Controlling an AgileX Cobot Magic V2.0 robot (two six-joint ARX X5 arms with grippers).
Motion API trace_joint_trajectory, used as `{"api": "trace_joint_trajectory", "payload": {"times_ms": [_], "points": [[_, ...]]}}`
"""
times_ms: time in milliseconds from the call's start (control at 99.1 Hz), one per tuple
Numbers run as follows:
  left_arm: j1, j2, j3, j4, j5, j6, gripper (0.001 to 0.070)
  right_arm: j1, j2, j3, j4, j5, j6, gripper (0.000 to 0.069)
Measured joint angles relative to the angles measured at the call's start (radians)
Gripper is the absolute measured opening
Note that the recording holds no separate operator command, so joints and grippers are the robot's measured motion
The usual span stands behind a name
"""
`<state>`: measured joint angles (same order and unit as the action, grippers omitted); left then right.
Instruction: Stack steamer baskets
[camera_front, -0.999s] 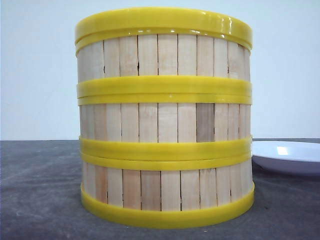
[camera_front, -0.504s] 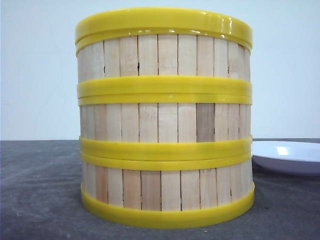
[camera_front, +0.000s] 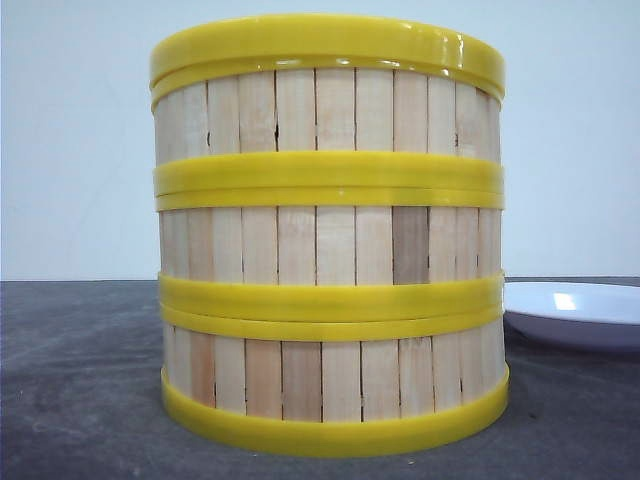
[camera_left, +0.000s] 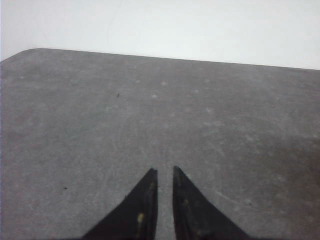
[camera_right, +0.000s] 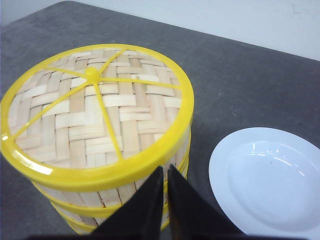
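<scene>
While three steamer baskets (camera_front: 328, 235) of pale vertical slats and yellow rings stood stacked on the grey tabletop (camera_front: 80, 380) | woven lid (camera_right: 95, 112) capped them | glossy white plate (camera_right: 267, 182) beside | left claw (camera_left: 165, 172) and right claw (camera_right: 165, 170) clenched, empty.

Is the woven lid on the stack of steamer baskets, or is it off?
On. The woven lid sits on top of the stack of steamer baskets, its yellow rim level.
</scene>
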<state>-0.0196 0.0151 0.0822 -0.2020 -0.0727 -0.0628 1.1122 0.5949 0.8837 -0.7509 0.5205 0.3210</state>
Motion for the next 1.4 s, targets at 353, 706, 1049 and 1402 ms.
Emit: {"api": "trace_joint_trajectory", "payload": {"times_ms": [353,706,1049,1402], "points": [[0.0,-0.011,-0.05,0.02,0.0,0.02,0.0028,0.0,0.0,0.0,0.0,0.0,0.0,0.0009],[0.0,-0.01,-0.049,0.02,0.0,0.027,0.0028,0.0,0.0,0.0,0.0,0.0,0.0,0.0009],[0.0,-0.01,-0.049,0.021,0.0,0.029,0.0028,0.0,0.0,0.0,0.0,0.0,0.0,0.0009],[0.0,-0.01,-0.05,0.02,0.0,0.03,0.0028,0.0,0.0,0.0,0.002,0.014,-0.007,0.0009]]}}
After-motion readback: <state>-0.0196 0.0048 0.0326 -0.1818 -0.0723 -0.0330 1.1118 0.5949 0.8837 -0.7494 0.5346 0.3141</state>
